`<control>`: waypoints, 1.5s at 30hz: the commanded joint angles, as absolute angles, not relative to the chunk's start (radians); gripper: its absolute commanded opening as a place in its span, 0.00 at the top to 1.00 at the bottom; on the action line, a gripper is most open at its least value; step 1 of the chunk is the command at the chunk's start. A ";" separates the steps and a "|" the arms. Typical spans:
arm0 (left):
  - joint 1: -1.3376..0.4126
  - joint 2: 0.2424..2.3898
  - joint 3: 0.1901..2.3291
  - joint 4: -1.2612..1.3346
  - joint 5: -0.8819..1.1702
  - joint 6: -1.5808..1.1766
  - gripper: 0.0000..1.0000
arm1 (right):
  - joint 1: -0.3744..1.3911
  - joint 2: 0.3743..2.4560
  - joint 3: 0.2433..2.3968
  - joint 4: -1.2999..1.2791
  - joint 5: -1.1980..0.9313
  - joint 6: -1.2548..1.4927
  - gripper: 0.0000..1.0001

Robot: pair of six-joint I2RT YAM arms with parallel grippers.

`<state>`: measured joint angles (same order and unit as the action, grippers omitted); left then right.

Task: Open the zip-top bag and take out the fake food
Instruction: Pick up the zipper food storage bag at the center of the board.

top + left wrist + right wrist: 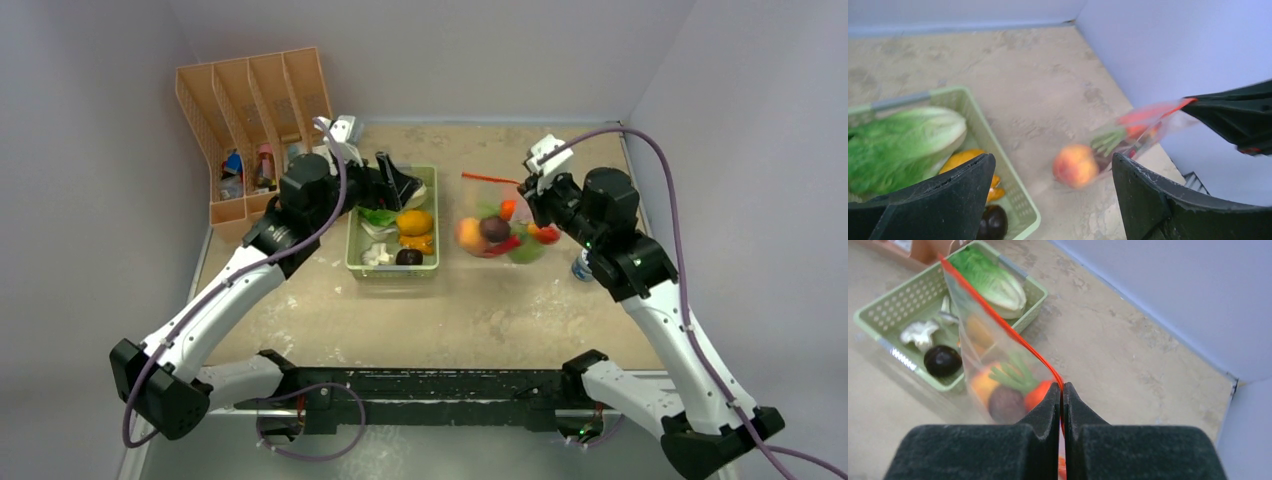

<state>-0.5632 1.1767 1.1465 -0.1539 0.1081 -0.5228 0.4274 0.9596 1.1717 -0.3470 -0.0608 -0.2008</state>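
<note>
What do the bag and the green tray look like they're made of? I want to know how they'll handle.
The zip-top bag looks like thin, clear, glossy plastic film with an orange-red zip strip; the fake food shows through it. The tray looks like rigid pale-green moulded plastic, fairly matte, with rows of holes in its walls.

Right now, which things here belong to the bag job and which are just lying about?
In the job: zip-top bag, pinched by the right gripper; peach and carrot inside it; left gripper, open.
Lying about: pale-green tray, lettuce, yellow pepper, mushroom, file organizer.
</note>
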 commanded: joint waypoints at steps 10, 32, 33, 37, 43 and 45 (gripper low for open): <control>-0.596 1.117 1.034 0.190 0.623 -0.214 0.17 | 0.429 0.786 1.027 -0.330 -0.471 -0.621 1.00; -0.771 1.245 1.147 -0.077 0.600 -0.030 0.18 | 0.429 0.902 0.988 -0.352 -0.789 -0.712 1.00; -0.780 1.246 1.149 -0.082 0.609 -0.030 0.19 | 0.429 0.904 0.986 -0.349 -0.794 -0.708 1.00; -0.814 1.234 1.144 -0.089 0.578 -0.023 0.20 | 0.429 0.912 0.976 -0.326 -0.810 -0.694 1.00; -0.841 1.283 1.198 -0.252 0.455 0.024 0.32 | 0.429 0.916 0.937 -0.254 -0.854 -0.667 1.00; -0.845 1.281 1.215 -0.261 0.434 0.025 0.34 | 0.429 0.928 0.943 -0.264 -0.861 -0.676 1.00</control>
<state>-0.8352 1.2808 1.1446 -0.2180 0.4965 -0.0105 0.4274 0.9241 0.9325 -0.3431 -0.7979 -0.6846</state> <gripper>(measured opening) 0.680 0.008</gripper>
